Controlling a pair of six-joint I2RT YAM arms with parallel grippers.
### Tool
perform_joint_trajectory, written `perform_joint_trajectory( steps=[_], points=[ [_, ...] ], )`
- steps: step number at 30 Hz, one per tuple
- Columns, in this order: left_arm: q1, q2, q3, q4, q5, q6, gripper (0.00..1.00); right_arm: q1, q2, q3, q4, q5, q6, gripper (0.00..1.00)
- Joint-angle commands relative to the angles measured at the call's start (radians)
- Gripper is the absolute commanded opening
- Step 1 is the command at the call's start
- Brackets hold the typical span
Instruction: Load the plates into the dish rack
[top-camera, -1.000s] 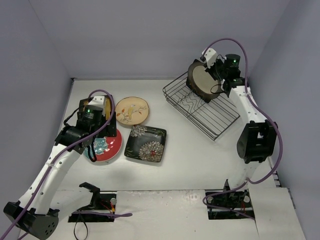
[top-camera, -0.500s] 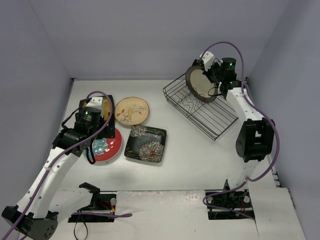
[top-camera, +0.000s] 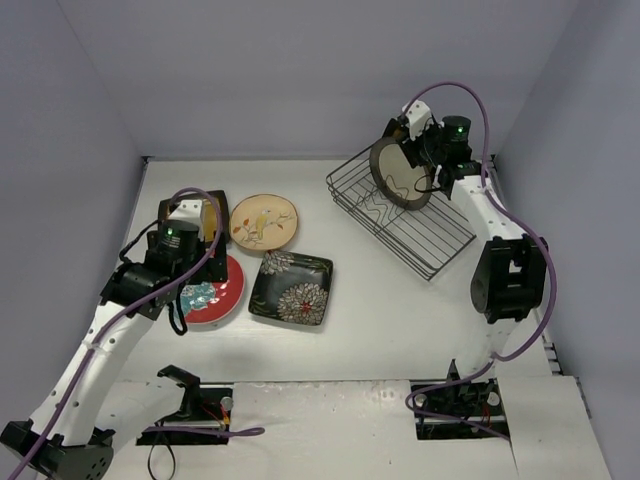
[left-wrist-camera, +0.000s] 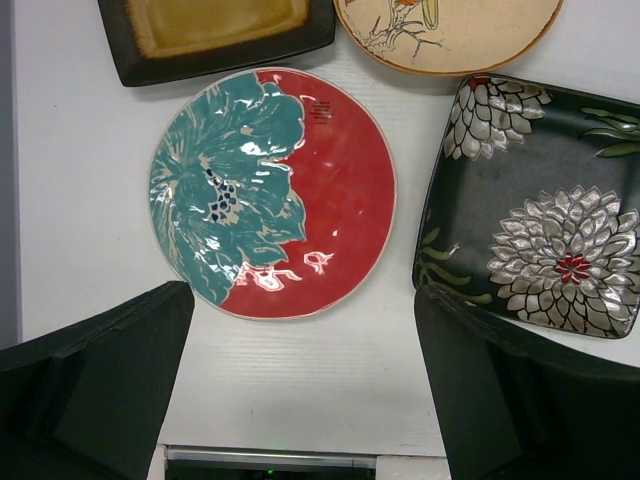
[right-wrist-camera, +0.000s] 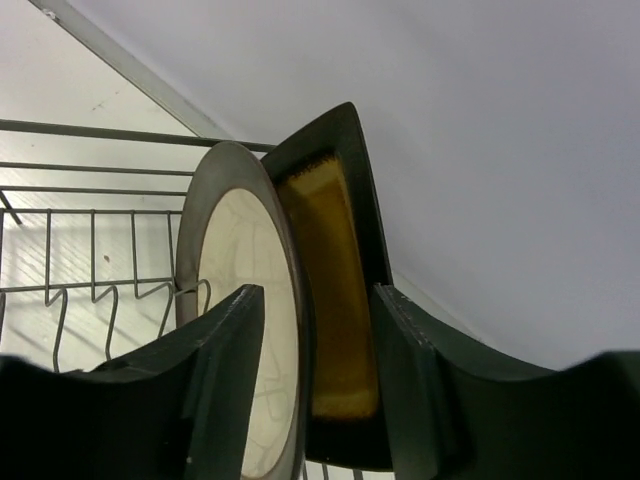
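The round cream plate (top-camera: 398, 172) stands on edge in the far end of the dish rack (top-camera: 420, 232), against a square amber plate (right-wrist-camera: 335, 300). My right gripper (top-camera: 418, 160) is open and its fingers straddle both plates, in the right wrist view (right-wrist-camera: 318, 300), with a gap on the cream side. My left gripper (top-camera: 195, 290) is open and empty, hovering over the near edge of the red-teal floral plate (left-wrist-camera: 270, 190). The second amber plate (left-wrist-camera: 215, 30), the small beige plate (top-camera: 264, 222) and the dark flowered plate (top-camera: 291, 287) lie flat on the table.
The rack sits at an angle at the far right, near the right wall. The plates on the table lie close together at the left. Black brackets and cables lie at the near edge at the arm bases.
My right gripper has carried the cream plate slightly left and down, to stand in the rack. My left gripper has drawn back toward the near left, over the red-teal plate.
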Motion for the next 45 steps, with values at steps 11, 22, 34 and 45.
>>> perform_joint_trajectory(
  steps=[11,22,34,45],
  points=[
    [-0.004,-0.055,0.004,-0.014,-0.019,-0.005,0.97,0.084,-0.302,-0.046,0.071,0.258,0.273,0.78],
    [-0.004,-0.051,-0.012,0.0,-0.019,-0.023,0.97,0.333,-0.522,-0.265,-0.242,0.408,1.07,0.8],
    [-0.003,-0.075,-0.015,-0.008,0.001,-0.017,0.97,0.66,-0.484,-0.639,-0.259,0.517,1.6,0.69],
    [-0.004,-0.092,-0.015,-0.042,-0.001,-0.002,0.97,0.715,-0.289,-0.753,-0.075,0.431,1.701,0.55]
  ],
)
